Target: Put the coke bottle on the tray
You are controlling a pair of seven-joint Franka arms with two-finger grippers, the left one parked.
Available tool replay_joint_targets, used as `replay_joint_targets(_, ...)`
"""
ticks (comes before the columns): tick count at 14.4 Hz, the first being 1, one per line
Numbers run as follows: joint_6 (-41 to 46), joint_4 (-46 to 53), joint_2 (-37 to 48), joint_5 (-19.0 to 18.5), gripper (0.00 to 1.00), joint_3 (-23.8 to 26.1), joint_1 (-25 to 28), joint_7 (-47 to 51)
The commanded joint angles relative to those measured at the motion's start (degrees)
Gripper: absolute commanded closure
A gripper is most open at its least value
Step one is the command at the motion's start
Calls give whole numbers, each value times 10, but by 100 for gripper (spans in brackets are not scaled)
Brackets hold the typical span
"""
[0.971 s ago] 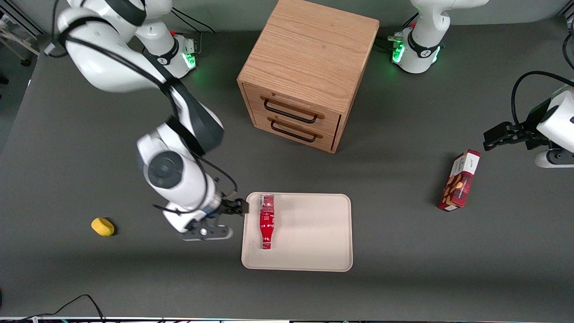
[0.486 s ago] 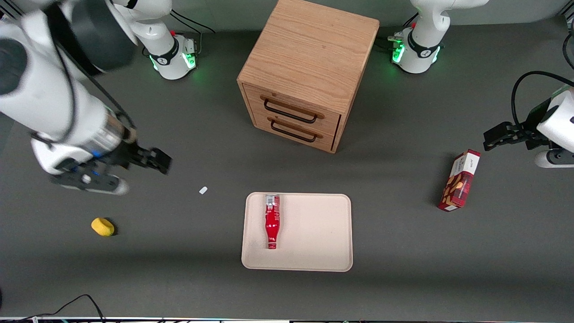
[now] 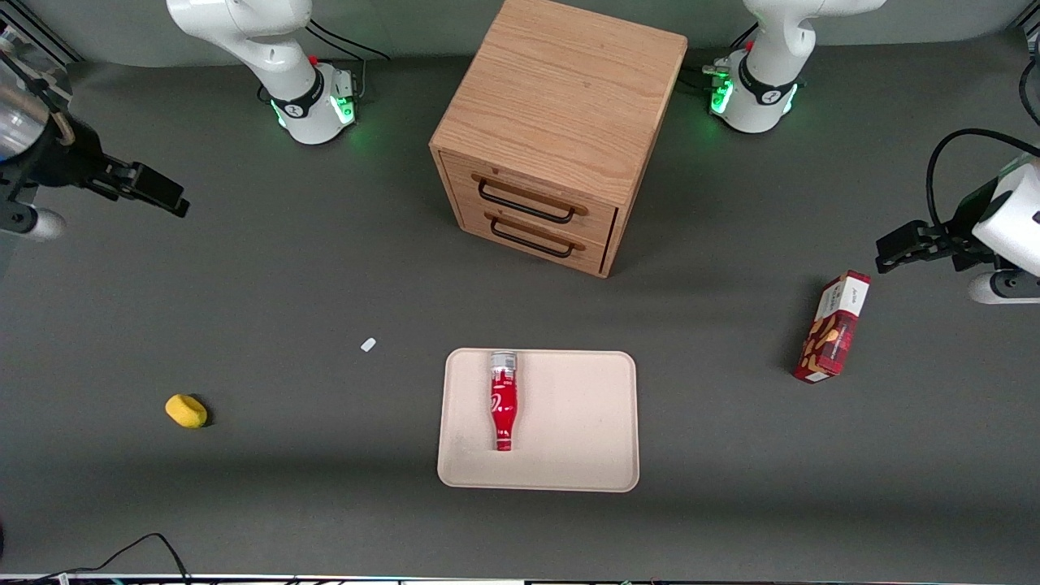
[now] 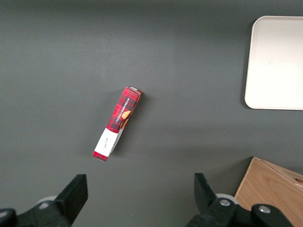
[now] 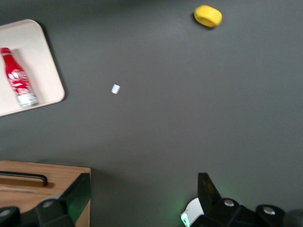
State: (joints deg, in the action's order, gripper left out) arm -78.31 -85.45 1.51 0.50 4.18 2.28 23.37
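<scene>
The coke bottle (image 3: 503, 400) lies flat on the beige tray (image 3: 577, 422), near the tray's edge toward the working arm, its red cap toward the front camera and its silvery base toward the cabinet. It also shows in the right wrist view (image 5: 17, 77) on the tray (image 5: 40, 61). My right gripper (image 3: 150, 191) is open and empty, raised high at the working arm's end of the table, far from the tray. Its fingers (image 5: 80, 191) stand wide apart in the right wrist view.
A wooden two-drawer cabinet (image 3: 561, 130) stands farther from the camera than the tray. A yellow object (image 3: 186, 410) and a small white scrap (image 3: 368, 344) lie toward the working arm's end. A red snack box (image 3: 833, 327) lies toward the parked arm's end.
My gripper has pulled away from beside the tray and risen toward the working arm's end of the table. The bottle has rolled slightly across the tray toward its middle.
</scene>
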Motion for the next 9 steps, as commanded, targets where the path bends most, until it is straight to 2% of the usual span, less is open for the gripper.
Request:
replay_joint_targets(1,-87,-185,116,13,0,-16,3,-18)
replay_joint_targets(4,-118,-231,143,14,0,-17,4,-17)
replay_joint_targets(9,-80,-146,91,13,0,-17,5,-10)
